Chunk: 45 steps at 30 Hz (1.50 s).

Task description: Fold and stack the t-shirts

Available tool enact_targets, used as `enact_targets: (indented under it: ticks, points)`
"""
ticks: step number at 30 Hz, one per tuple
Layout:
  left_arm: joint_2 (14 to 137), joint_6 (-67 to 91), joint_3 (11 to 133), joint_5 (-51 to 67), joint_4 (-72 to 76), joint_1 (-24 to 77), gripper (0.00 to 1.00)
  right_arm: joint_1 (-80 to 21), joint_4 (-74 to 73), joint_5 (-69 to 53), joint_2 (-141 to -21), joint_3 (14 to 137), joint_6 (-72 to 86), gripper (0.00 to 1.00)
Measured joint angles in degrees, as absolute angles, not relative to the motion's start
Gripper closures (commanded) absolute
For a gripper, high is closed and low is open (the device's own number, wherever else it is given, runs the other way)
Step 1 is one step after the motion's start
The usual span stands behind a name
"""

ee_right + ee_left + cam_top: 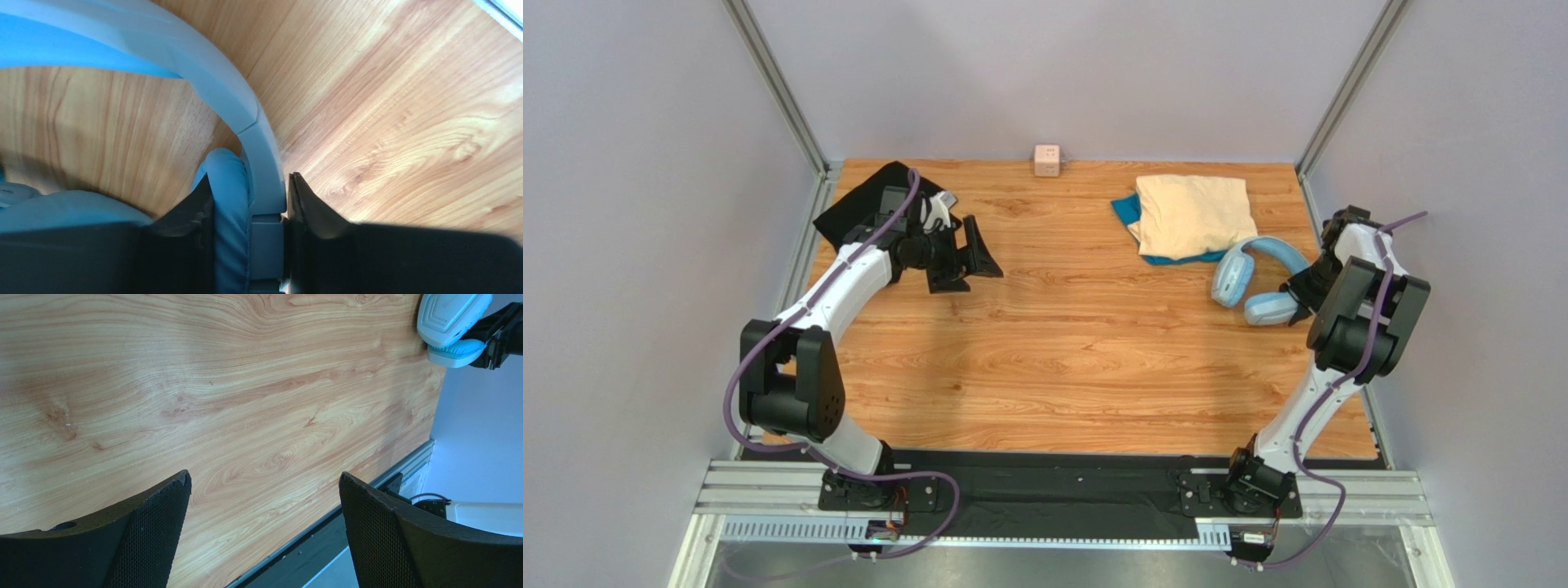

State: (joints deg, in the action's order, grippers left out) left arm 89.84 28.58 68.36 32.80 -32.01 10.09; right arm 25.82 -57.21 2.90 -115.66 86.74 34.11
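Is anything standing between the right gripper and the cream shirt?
Yes: the light-blue headphones lie between them, beside the cream shirt, and the right gripper grips their band at one earcup.

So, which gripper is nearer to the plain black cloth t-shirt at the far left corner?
Left. The left gripper hangs open just beside the black t-shirt; the right gripper is across the table, closed on the light-blue plastic headphones.

- A wooden table [1075, 355], black t-shirt [860, 202] at its far-left corner.
- Far right: blue t-shirt [1124, 211] under folded cream t-shirt [1192, 211].
- Just beside them, light-blue headphones [1259, 276]; pink cube [1047, 159] at far edge.
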Motion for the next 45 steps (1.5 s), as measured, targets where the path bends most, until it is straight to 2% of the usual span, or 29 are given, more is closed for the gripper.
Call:
enact_targets:
  ticks: [8,14,19,22,30,37,41,45]
  points:
    - [89.8,28.6,68.2,32.7,-31.9,10.1,0.05,25.9,-54.6,-0.2,-111.0,80.8,32.3,1.00]
    - [91.1,28.9,68.2,32.8,-30.9,10.1,0.06,23.8,-57.1,-3.6,-99.5,75.9,27.5,1.00]
    - [93.2,29.2,69.5,32.7,-30.7,10.1,0.06,17.1,-56.3,-10.2,-85.3,68.9,25.0,1.00]
    - [94.1,29.4,71.7,32.7,-30.7,9.8,0.06,10.7,-56.3,-16.0,-81.8,66.2,25.0,1.00]
    - [96.1,33.7,80.8,31.8,-29.2,3.9,0.07,-6.7,-46.5,-28.2,-82.2,64.4,28.5,1.00]
    - [95.1,34.3,88.0,29.2,-29.6,-1.5,0.07,-15.6,-41.3,-30.5,-93.4,70.7,30.6,1.00]
    - [91.0,34.4,85.6,29.4,-29.5,-2.2,0.06,-21.7,-40.5,-30.0,-100.2,73.3,31.6,1.00]
    - [84.0,34.0,76.5,29.9,-29.3,-1.7,0.06,-28.4,-42.9,-27.4,-110.4,82.5,31.4,1.00]
